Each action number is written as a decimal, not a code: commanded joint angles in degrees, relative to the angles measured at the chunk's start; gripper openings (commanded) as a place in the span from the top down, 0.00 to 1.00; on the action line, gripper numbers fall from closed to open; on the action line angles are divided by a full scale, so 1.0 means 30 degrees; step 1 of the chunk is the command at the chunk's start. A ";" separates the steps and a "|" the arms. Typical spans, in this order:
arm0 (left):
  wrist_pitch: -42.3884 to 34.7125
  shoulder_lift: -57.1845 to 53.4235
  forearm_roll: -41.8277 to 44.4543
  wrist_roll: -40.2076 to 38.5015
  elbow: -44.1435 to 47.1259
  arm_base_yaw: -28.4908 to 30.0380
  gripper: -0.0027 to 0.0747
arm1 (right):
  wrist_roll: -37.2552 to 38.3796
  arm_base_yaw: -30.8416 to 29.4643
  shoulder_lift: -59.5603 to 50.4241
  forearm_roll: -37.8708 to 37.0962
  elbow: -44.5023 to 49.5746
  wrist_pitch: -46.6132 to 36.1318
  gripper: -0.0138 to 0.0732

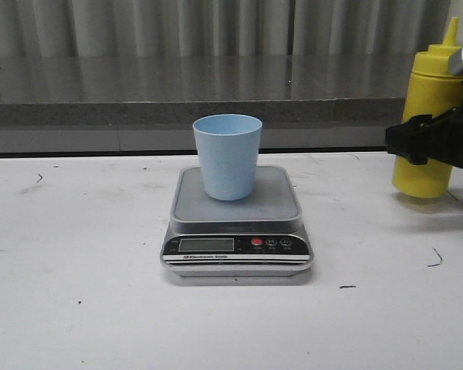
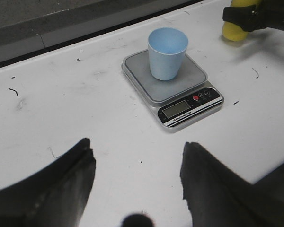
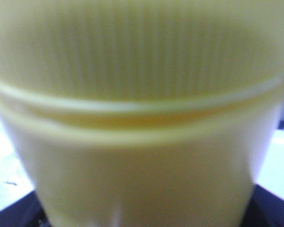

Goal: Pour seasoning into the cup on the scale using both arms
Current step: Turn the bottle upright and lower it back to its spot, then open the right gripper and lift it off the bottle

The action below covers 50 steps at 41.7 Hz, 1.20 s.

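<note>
1. Far left, the table (image 1: 69, 308) is white and scuffed, with small dark marks; the left arm itself is out of the front view.
2. The left wrist camera shows the left gripper (image 2: 137, 175) hanging above the table with its two dark fingers (image 2: 66, 184) spread wide, nothing between them.
3. Centre stage: the scale (image 1: 238, 250) sits flat on the table, its display and red button facing the front camera.
4. On its steel platform stands the cup (image 1: 228, 156), upright, open mouth up, set towards the back of the platform. From the left wrist view its inside looks pale blue, with nothing visible in it.
5. Moving right, well apart from the scale, the bottle (image 1: 428, 116) is held upright just above the table, nozzle pointing up, close to the frame's right edge.
6. The right gripper (image 1: 417, 139) comes in from the right at the bottle's mid-body, with a black finger across its front. In the right wrist view the yellow bottle (image 3: 142, 142) fills the frame, blurred, with the dark fingers at the bottom corners; it looks clamped on the bottle.
</note>
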 commanded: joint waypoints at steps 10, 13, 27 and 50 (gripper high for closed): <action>-0.1271 0.0018 -0.0084 -0.0084 -0.0484 -0.0103 0.45 | -0.0250 -0.0005 -0.0607 -0.1382 -0.0514 -0.0443 0.39; -0.1271 0.0018 -0.0084 -0.0084 -0.0484 -0.0103 0.45 | -0.0250 -0.0005 -0.0607 -0.1382 -0.0514 0.0392 0.34; -0.1271 0.0018 -0.0084 -0.0084 -0.0484 -0.0103 0.45 | 0.0060 -0.0005 -0.1464 -0.1379 -0.0415 0.1857 0.15; -0.1271 0.0018 -0.0084 -0.0084 -0.0484 -0.0103 0.45 | 1.2648 0.1333 -0.8729 -0.9639 -0.0415 1.4572 0.15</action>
